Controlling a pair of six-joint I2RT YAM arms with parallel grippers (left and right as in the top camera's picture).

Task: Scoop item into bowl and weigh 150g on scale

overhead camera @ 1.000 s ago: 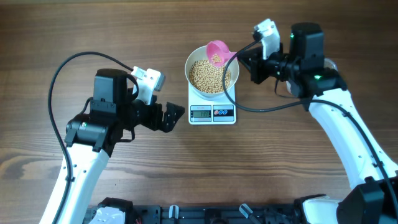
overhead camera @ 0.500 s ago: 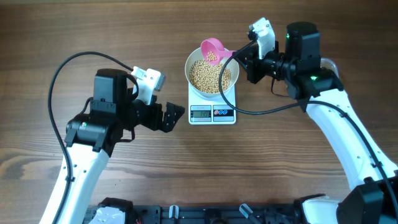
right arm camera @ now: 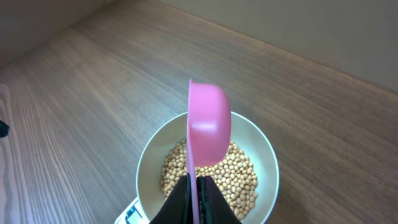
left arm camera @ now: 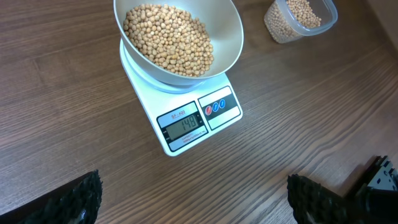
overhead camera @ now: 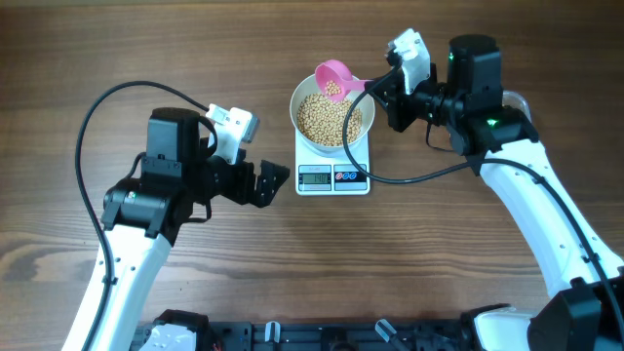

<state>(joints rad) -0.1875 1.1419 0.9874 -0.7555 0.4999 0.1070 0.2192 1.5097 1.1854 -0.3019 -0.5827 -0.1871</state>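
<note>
Overhead view: a wooden worktop (overhead camera: 195, 39) with an arm at each side. Just above the middle of the frame a white bowl (overhead camera: 295, 115) sits on a small white scale (overhead camera: 332, 178). The bowl is filled with tan beans (overhead camera: 331, 119). The right pincer (overhead camera: 375, 90), in the upper right, is pressed together on the handle of a pink scoop (overhead camera: 333, 78). The scoop hangs over the bowl's upper rim with a few beans in it. The left pincer (overhead camera: 275, 183), left of centre, is spread and pinches nothing. It is just beside the scale's left edge, not touching it.

Left wrist view: the scale (left arm camera: 158, 93) and its display (left arm camera: 183, 125) show far larger here, though the digits are hard to read for certain. The beans (left arm camera: 168, 37) heap in the bowl (left arm camera: 229, 37) at the top of the frame. This view shows a clear tub (left arm camera: 326, 15) in the upper right corner, also holding beans. The two dark fingers (left arm camera: 68, 199) sit in the bottom corners, wide apart.

Right wrist view: the scoop (right arm camera: 208, 124) stands tilted on edge in the centre, its back facing the camera and its contents hidden. The pincer (right arm camera: 196, 199) is clamped on the handle at the bottom. The bowl (right arm camera: 146, 165) of beans (right arm camera: 239, 177) lies below it.
</note>
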